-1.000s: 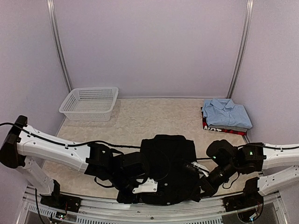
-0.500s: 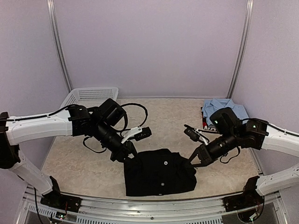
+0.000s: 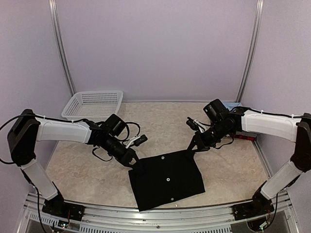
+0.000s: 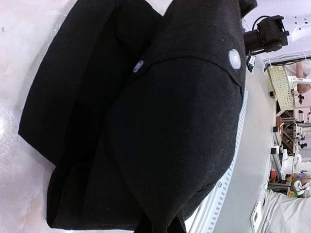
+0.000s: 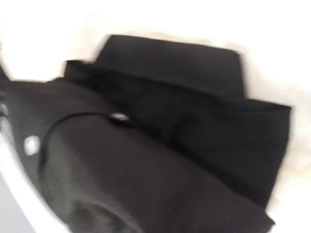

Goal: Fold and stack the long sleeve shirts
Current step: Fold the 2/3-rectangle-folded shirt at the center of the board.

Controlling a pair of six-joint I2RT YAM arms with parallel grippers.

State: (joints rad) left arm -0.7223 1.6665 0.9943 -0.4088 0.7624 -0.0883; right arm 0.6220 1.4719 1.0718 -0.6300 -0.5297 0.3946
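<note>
The black shirt [image 3: 167, 180], folded into a rough square, lies at the front middle of the table. Its far edge is lifted and stretched between both grippers. My left gripper [image 3: 135, 164] is shut on the far left corner. My right gripper [image 3: 190, 151] is starting to open at the far right corner. In the left wrist view the black cloth [image 4: 175, 121] fills the middle of the frame and runs into the pinched fingers [image 4: 146, 225] at the bottom. The right wrist view shows the black shirt [image 5: 146, 160] blurred, with my fingers hidden. A sliver of the light blue shirt [image 3: 237, 104] shows behind my right arm.
A white mesh basket [image 3: 92, 107] stands at the back left corner. A red-and-black edge [image 3: 245, 138] of the stack at the back right shows under my right arm. The metal rail [image 3: 146, 216] runs along the table's near edge.
Both grippers moved from the near edge back toward the table's middle with the black shirt's edge in them. The shirt has been folded over and now stretches flatter between them.
</note>
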